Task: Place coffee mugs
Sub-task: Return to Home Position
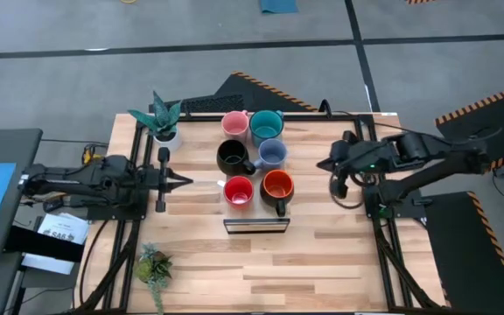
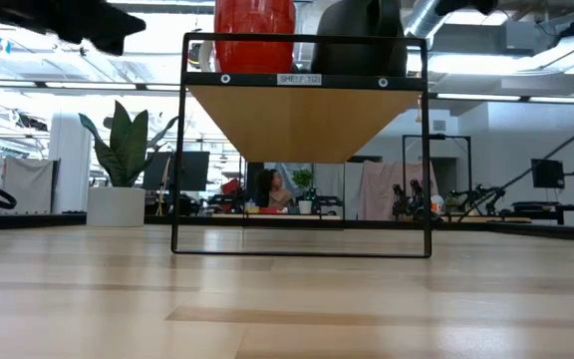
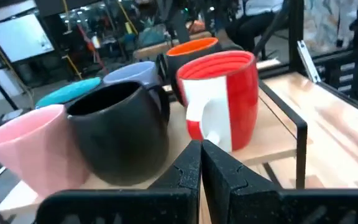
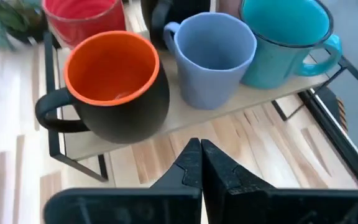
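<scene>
Six coffee mugs stand upright on their bases on a raised wooden shelf with a black frame, at mid-table: pink, teal, black, pale blue, red and an orange-lined dark mug. My left gripper is shut and level, left of the red mug and apart from it. My right gripper is shut and tilted down, right of the shelf, facing the orange mug and the pale blue mug. Neither holds anything.
One small potted plant stands at the table's far left corner and another at its near left. A dark flat object lies behind the shelf. Bare tabletop stretches in front of the shelf.
</scene>
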You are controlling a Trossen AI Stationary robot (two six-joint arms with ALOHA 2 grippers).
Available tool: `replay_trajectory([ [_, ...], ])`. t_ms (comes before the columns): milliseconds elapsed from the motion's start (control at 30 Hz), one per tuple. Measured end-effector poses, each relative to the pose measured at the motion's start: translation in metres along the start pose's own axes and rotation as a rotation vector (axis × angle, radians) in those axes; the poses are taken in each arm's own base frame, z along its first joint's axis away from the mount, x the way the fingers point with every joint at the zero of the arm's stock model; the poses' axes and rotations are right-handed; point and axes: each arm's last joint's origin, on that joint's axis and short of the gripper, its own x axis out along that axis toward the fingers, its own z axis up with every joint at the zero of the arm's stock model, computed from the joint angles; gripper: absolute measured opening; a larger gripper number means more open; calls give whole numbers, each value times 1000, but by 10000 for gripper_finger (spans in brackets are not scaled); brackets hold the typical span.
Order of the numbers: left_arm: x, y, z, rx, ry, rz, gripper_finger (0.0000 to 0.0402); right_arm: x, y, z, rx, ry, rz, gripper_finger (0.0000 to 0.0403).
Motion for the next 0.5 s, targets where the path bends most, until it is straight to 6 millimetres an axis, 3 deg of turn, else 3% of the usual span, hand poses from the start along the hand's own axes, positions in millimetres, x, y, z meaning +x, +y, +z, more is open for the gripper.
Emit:
replay_trajectory([
  [200, -7, 1, 0, -37, -52, -34, 0, 2, -7, -26, 43, -99, 65, 19],
  [500, 3, -14, -61, -123, -84, 8, 0, 17, -7, -46, 44, -84, 88, 20],
])
